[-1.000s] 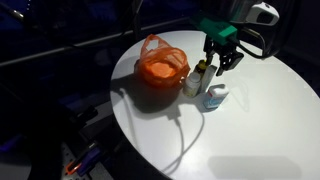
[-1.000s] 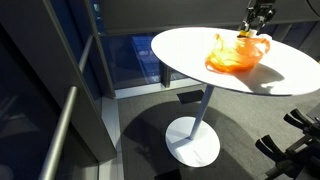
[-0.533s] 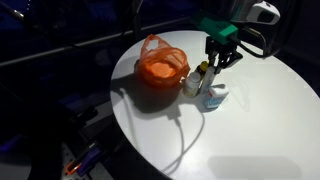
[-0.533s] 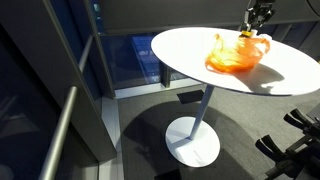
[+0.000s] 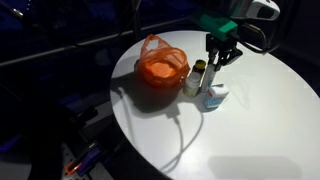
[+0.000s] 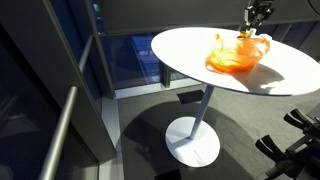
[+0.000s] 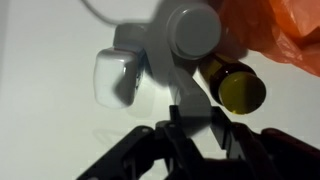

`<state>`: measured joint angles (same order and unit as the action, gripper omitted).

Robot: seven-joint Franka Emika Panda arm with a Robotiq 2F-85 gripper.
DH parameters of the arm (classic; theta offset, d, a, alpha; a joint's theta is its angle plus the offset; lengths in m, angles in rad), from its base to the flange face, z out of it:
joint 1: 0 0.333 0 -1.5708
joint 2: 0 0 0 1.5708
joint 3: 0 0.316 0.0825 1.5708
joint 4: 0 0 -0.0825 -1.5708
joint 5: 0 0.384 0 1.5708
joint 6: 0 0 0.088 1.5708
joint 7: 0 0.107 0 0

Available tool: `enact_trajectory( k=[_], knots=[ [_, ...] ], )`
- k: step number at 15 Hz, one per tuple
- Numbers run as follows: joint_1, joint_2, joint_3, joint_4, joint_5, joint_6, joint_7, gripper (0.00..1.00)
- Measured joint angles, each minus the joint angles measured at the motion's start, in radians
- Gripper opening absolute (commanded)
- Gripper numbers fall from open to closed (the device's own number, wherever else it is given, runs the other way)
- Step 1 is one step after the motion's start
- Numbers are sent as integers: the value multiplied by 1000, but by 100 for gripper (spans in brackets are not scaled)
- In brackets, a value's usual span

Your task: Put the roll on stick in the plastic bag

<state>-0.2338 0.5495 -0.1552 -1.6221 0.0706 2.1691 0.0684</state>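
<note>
In the wrist view my gripper (image 7: 192,118) is shut on the roll on stick (image 7: 190,45), a slim whitish tube that tilts away from the fingers, its round end toward the plastic bag (image 7: 275,30). In both exterior views the gripper (image 5: 222,52) (image 6: 258,14) hangs just beside the crinkly orange plastic bag (image 5: 160,66) (image 6: 238,52) on the round white table (image 5: 250,130). The stick is in plain sight in the first of those views.
A dark bottle with a yellow cap (image 7: 240,90) (image 5: 199,70) stands right beside the stick, against the bag. A squat white-and-blue container (image 7: 118,75) (image 5: 215,97) sits on the other side. The table (image 6: 185,50) stands on one pedestal with railings around it.
The gripper has stayed at the same height. The bag and the other containers have not moved.
</note>
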Motion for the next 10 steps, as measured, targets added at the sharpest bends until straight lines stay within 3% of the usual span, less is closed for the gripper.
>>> enact_trajectory(
  k=[10],
  knots=[
    [29,-100,2,-2,0,1,0,12]
  ],
)
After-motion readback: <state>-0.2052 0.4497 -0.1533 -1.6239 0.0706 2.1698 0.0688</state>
